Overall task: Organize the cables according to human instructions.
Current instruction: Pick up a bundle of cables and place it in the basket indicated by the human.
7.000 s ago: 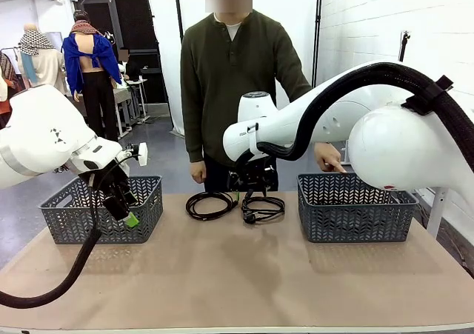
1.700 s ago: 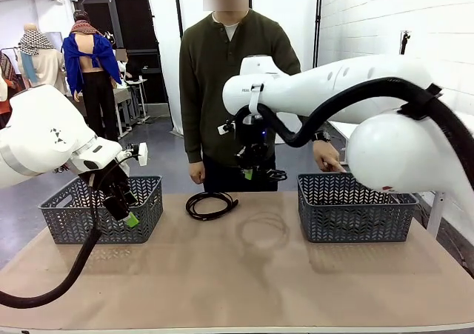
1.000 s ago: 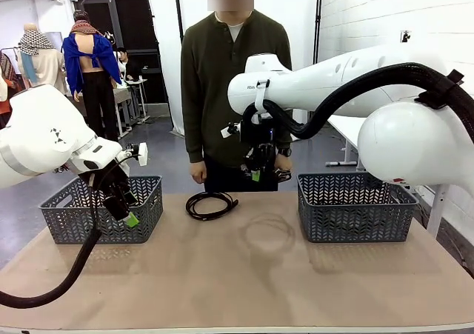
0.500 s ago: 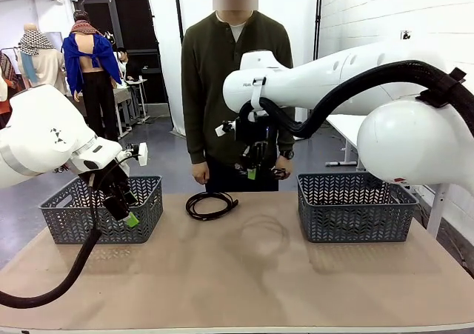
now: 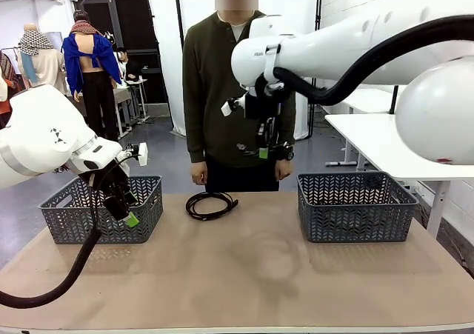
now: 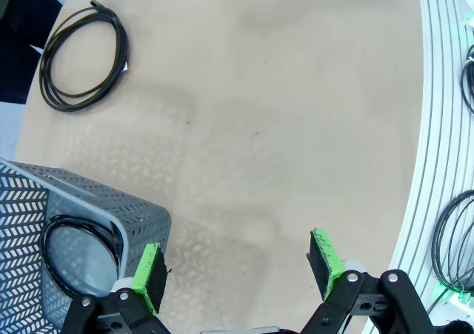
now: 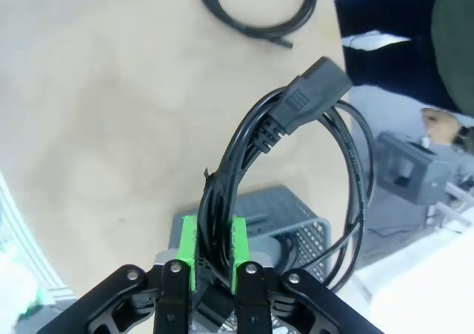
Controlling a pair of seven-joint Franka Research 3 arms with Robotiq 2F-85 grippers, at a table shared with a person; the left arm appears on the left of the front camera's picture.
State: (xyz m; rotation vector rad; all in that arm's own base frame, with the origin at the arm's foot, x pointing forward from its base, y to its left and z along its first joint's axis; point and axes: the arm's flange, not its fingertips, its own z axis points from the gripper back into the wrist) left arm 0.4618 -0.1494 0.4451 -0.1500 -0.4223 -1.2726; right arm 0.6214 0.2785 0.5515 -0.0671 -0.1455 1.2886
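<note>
Two grey mesh baskets sit on the tan table [image 5: 244, 275]: left basket [image 5: 74, 223] at mid-left of the front view, right basket [image 5: 355, 219] at mid-right. A person [image 5: 229, 89] stands at the far side, upper centre.

Right gripper [image 5: 263, 152]: raised well above the table, upper centre of the front view, in front of the person's torso. In the right wrist view its green pads [image 7: 189, 252] are pinched tight on a bundle of black cord, the held cable [image 7: 296, 97]. The loop hangs out toward frame right, with the moulded plug end at upper centre-right. A grey basket corner lies behind the bundle, low centre; I cannot tell which basket. The person's hand [image 7: 442, 123] is at the right edge.

Left gripper [image 5: 129, 217]: low at mid-left of the front view, just in front of the left basket. In the left wrist view the jaws stand wide apart with nothing between them, bare table beyond.

Loose cable [image 5: 189, 206]: coiled flat on the table, centre of the front view, near the far edge, between the baskets and nearer the left one.

Basket cable [image 6: 46, 245]: coiled inside the left basket, lower left of the left wrist view.
</note>
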